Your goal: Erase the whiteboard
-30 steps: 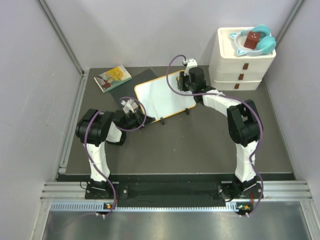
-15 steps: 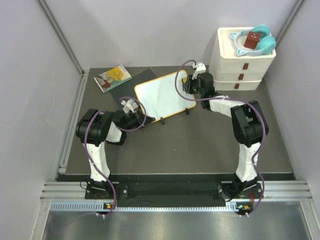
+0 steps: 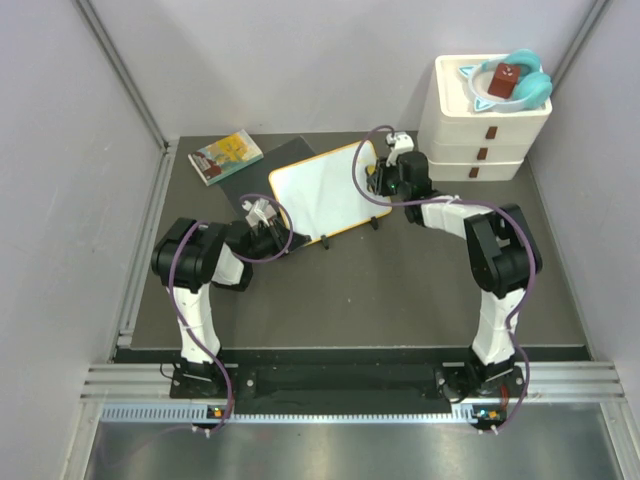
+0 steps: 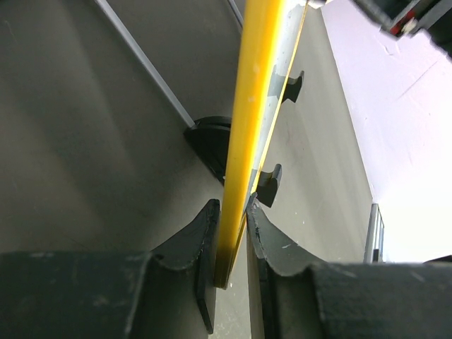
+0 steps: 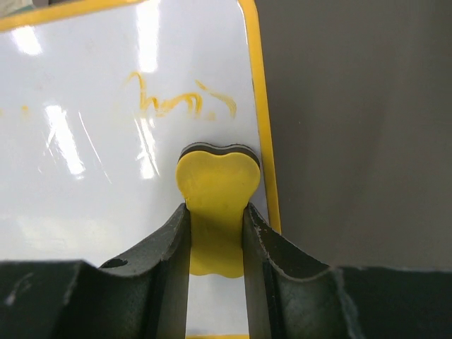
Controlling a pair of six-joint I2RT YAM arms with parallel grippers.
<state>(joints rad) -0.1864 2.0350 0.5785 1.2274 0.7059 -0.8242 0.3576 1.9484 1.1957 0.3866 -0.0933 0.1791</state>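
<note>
- Sliding toward 3 o'clock, the right claw [image 5: 215, 215], clenched on a yellow eraser [image 5: 215, 173], has been carried to the right edge of the whiteboard [image 3: 318, 190].
- The board, mid-bench [image 3: 400, 280], is pinched at its frame by the left claw [image 4: 232, 215].
- Orange scribbles [image 5: 180, 99] at the eraser's 12 o'clock are judged unwiped.

- Top external: high overhead on the near side of the table [image 3: 400, 290], looking down; the whiteboard [image 3: 322, 190] lies mid-scene.
- Left wrist: very close, sighting along the whiteboard's yellow edge.
- Right wrist: very close, facing the whiteboard's surface beside its frame.
- Shared by all three: the whiteboard.
</note>
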